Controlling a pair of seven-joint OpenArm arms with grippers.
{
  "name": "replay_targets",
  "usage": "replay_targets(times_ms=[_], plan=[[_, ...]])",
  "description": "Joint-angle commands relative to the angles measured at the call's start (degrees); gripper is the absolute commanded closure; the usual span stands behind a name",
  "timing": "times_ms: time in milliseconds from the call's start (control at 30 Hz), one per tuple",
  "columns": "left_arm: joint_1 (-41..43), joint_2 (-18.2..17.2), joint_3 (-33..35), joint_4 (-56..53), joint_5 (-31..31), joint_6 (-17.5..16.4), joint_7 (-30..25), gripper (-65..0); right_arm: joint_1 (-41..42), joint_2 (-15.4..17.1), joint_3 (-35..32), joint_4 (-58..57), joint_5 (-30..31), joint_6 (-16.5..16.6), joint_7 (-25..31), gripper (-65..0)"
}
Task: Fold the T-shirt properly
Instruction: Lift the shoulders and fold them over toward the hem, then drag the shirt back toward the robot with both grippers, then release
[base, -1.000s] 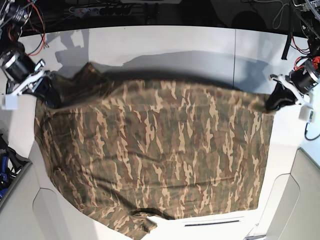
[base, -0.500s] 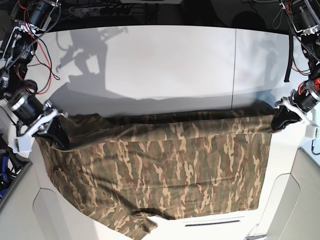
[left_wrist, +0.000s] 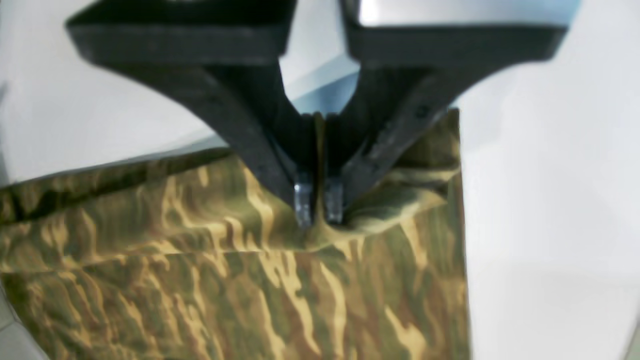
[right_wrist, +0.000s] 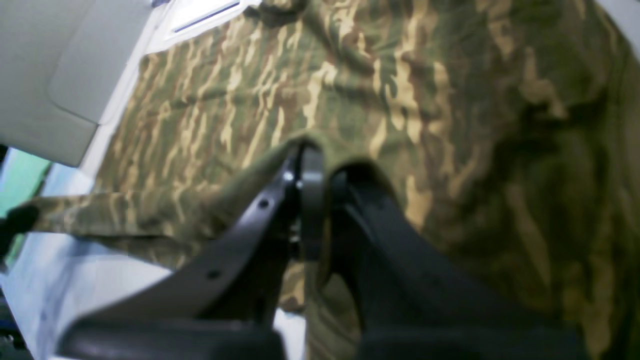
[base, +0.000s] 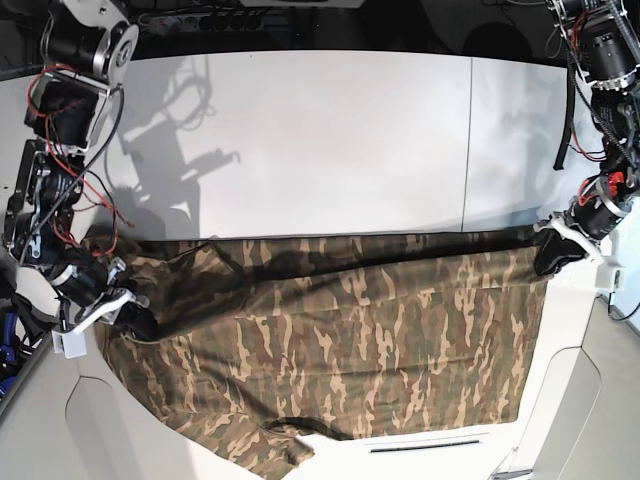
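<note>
Left wrist view: left gripper (left_wrist: 318, 207) has its jaws pressed together on a pinched ridge of the T-shirt (left_wrist: 240, 280), near the cloth's upper right corner; the fabric spreads below and to the left of the fingertips, its right edge running straight down just right of the pincer, white table (left_wrist: 550, 200) beyond it. A folded-over band of cloth runs leftward from the pinch. Right wrist view: right gripper (right_wrist: 312, 170) is clamped on a raised fold of the T-shirt (right_wrist: 350, 90); camouflage cloth fills the view ahead of and to the right of the fingers, and a narrow strip of it trails off to the left below the pinch, over the table (right_wrist: 75, 280). Picture is blurred; the seam held cannot be told. Base view: T-shirt (base: 340, 350) lies on the near half of the table (base: 330, 140), long axis running across from one gripper to the other, far edge doubled over as a dark band stretched between them. Collar points to the left side of the view. Left gripper (base: 552, 255) grips the far corner at view right; right gripper (base: 128, 318) grips the opposite corner at view left, slightly nearer.
</note>
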Motion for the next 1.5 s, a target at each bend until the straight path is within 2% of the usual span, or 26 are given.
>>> replay_targets(times_ms=[0,100,233,367,467,500,533,633,767,1000,1200,1367,1467], plan=[[-0.96,-1.14,0.17,0.79,0.55,-0.3,-2.73,0.0,2.36,0.63,0.09,-0.46,0.02,0.24,2.84,0.0],[-1.01,-1.11,0.7,0.79,2.99,-0.3,-5.05,-0.3,3.58,0.66,0.09,-4.0,-3.87,0.24,6.16,0.0],[-2.08,-1.11,0.72,0.74,3.04,-0.3,-5.09,-18.0,4.72,0.63,-0.39,-8.15,-6.71,0.2,9.79,0.0],[-3.32,-1.11,0.76,0.74,3.02,0.13,-4.42,-27.9,4.72,0.63,-2.38,-10.01,-10.01,0.15,16.11,-0.6],[-3.34,-1.09,0.76,0.74,2.89,1.75,-4.24,-34.9,4.72,0.63,-3.32,-10.01,-10.27,-0.04,16.5,-29.1],[-3.34,-1.09,0.76,0.74,2.69,2.34,-3.93,-36.1,4.72,0.63,-3.37,-10.01,-10.25,-0.04,16.46,-35.9],[-3.34,-1.11,0.76,0.74,2.56,3.1,-3.41,-36.2,4.72,0.66,-3.37,-10.01,-10.25,-0.07,16.44,-39.3],[-3.34,-1.14,0.74,0.74,2.58,4.68,-1.84,-36.2,4.72,0.7,-3.34,-9.94,-10.25,-0.07,16.37,-39.9],[-3.32,-1.14,-0.09,0.76,1.84,4.76,0.46,-36.2,4.72,0.85,-2.14,-8.81,-10.23,-0.09,14.51,-39.9],[-3.3,-1.14,-4.92,0.74,-1.75,4.76,3.74,-36.2,4.24,1.46,6.91,-3.45,-9.55,-0.66,7.91,-39.9],[-2.82,-1.11,-5.25,0.7,-1.9,4.81,3.67,-43.8,3.28,3.78,14.84,-3.15,-9.49,-1.38,7.34,-39.8],[-2.03,-1.11,-5.25,-0.85,-1.66,5.62,3.08,-43.9,-0.85,6.43,16.74,-3.19,-7.13,-1.62,7.41,-39.9],[-2.08,-1.11,-5.25,-4.52,-1.66,5.84,0.48,-43.9,-3.61,6.56,16.68,-3.21,-5.9,-1.62,7.43,-39.9]])
